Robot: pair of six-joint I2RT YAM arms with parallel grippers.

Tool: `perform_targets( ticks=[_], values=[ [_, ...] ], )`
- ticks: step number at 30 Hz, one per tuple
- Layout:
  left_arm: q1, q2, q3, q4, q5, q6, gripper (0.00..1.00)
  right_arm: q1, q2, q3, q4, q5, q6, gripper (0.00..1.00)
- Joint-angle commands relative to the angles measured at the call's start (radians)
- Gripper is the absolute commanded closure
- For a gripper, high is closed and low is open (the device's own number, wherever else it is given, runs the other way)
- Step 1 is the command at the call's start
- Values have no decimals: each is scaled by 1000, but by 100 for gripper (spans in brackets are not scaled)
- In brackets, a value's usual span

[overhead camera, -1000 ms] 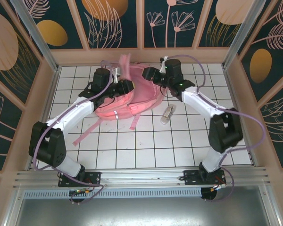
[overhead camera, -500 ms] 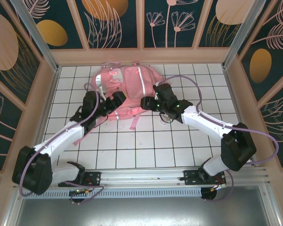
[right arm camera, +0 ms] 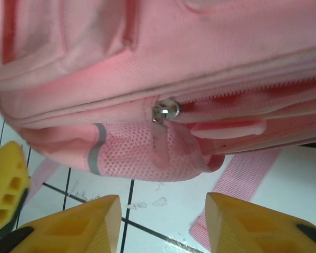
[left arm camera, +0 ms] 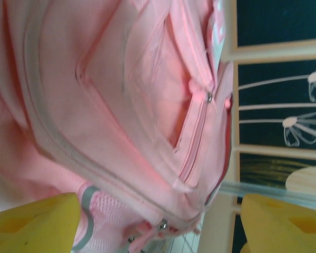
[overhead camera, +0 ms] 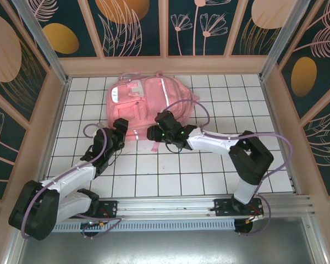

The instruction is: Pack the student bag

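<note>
Student bag [overhead camera: 154, 99] lies flat, front up, at the far middle of the tiled bench [overhead camera: 209, 176]. Long axis runs left-to-right with a slight slant; far side sits close to the back wall [overhead camera: 165, 65], near side faces both arms. Both grippers are at that near side and near each other: left gripper [overhead camera: 120, 127] at the near-left corner, right gripper [overhead camera: 154, 133] around the middle of the near edge. Left jaws released and spread wide, nothing held; in the left wrist view the bag fabric and a front pocket zipper [left arm camera: 196, 137] are straight ahead. Right jaws closing but empty; in the right wrist view the main zipper pull [right arm camera: 166, 110] sits dead ahead, just above the mesh side pocket [right arm camera: 142, 153], with the zipper line running side to side across the gap. Right arm looks nearer the pull, so my read: right takes the pull, left pins the bag. Can't tell if the zipper is open past the slider. Loose strap [right arm camera: 242, 179] lies on the tiles below and right of the pull, a snag risk. Room: plenty of bare tile near side and right, tight at the far wall.
</note>
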Motion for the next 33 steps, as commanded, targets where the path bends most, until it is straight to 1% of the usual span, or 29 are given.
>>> perform_targets(
  ticks=[1,4,7,10,13,14,18,22,25,27,30,33],
  values=[
    [5,7,-29,57,-111,-41,21,2,41,54,44,42,75,55],
    [5,23,-34,64,-129,-26,22,-5,65,64,55,68,78,55],
    [8,44,-34,77,-132,-18,22,-19,97,79,98,26,92,56],
    [14,70,-33,96,-123,-20,22,-26,141,108,106,8,109,59],
    [17,88,-30,104,-117,-18,22,-34,174,122,122,1,117,69],
    [18,91,-32,107,-117,-18,22,-40,180,123,128,1,122,71],
    [22,101,-31,111,-122,-19,22,-54,195,117,149,-28,132,74],
    [25,117,-30,119,-123,-18,22,-57,204,114,154,-30,118,74],
    [27,136,-25,125,-127,-17,22,-58,196,98,185,-46,106,88],
    [29,155,-22,133,-140,-13,22,-60,186,98,190,-62,72,100],
    [35,201,-6,144,-194,25,22,-61,175,120,139,-97,-4,100],
    [56,280,26,153,-245,56,21,-61,162,153,19,-150,-88,100]
  ],
)
